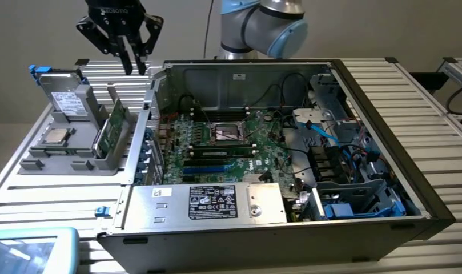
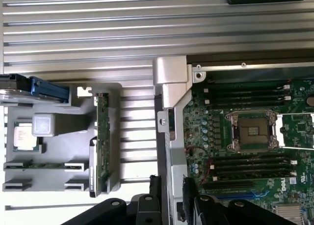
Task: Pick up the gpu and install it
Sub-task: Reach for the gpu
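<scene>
Fingers (image 1: 126, 61): two, dark, pointing straight down, standing apart with nothing between them. They hang high over the computer case's far corner on the exterior view's left, above the strip between the case and the grey holder, and touch nothing. Table (image 1: 413, 97): slatted aluminium, carrying the case and all that lies beside it. Computer case (image 1: 223, 77): grey tower laid on its side with the side panel off, judged so that its inside faces up for a reach from above. Motherboard (image 1: 238, 140): green, flat on the case floor, processor socket bare at its middle, no expansion card seated that can be made out. Power-supply box (image 1: 215, 202): silver with a printed label, along the case's near edge. Grey holder (image 1: 71, 157): moulded tray just beside the case on the exterior view's left; its pockets seem meant to keep each part in a fixed pose. Drive (image 1: 67, 97): silver box with blue tabs, upright on the holder's side away from the case. gpu (image 1: 112, 128): thin green card standing on its long edge in the holder slot nearest the case, outside the case, upper edge free, judged so as to offer a pinch from above. Processor chip (image 1: 57, 136): small silver square lying flat, farther from the case than the gpu.
</scene>
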`<state>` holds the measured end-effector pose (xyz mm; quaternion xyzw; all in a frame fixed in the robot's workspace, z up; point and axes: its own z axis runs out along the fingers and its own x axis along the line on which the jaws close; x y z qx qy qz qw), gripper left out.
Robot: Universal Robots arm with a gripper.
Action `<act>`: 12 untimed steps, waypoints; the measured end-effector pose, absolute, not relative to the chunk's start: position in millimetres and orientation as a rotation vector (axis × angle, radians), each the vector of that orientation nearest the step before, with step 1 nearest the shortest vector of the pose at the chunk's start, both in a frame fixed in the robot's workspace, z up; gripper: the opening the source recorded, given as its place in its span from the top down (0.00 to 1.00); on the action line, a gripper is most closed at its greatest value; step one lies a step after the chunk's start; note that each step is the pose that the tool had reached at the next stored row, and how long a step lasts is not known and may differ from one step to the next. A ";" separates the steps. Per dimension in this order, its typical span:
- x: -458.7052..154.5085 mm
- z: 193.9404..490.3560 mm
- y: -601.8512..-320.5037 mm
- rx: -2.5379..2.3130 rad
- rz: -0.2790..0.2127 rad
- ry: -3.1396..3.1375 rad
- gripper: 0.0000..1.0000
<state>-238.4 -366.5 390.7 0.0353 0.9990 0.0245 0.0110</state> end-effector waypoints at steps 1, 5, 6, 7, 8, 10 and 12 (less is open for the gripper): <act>-243.1 390.6 -366.0 0.110 0.077 3.117 0.68; -261.3 390.3 -364.2 0.110 0.079 3.117 0.68; -266.0 390.2 -363.9 0.110 0.080 3.117 0.68; -270.5 390.1 -363.6 0.111 0.081 3.117 0.68; -275.1 390.0 -363.4 0.110 0.082 3.117 0.68; -284.2 389.6 -363.3 0.110 0.084 3.117 0.68; -293.2 389.0 -363.2 0.111 0.085 3.117 0.68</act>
